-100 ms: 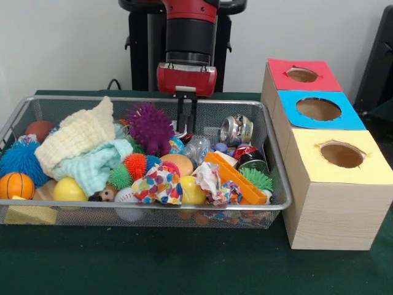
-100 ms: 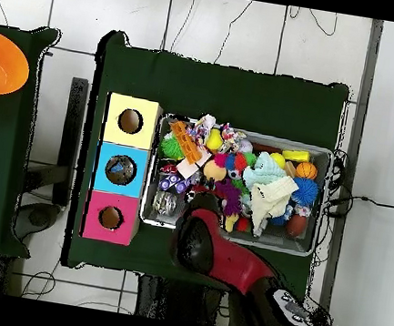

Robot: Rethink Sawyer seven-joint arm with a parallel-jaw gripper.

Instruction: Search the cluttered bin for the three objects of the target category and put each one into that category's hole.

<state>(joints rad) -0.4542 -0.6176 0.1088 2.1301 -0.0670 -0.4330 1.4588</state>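
The wire bin sits on the green worktop and is full of toys, balls, cloths and cans. The jaws hang down into the back of the bin, just right of the purple spiky ball. The two black fingers stand close together with only a thin gap, and nothing shows between them. A crushed silver can lies near the jaws on their right, and a plastic bottle lies just in front of them. A dark can rests by the orange block. Beside the bin stand three wooden boxes with holes: red, blue and yellow.
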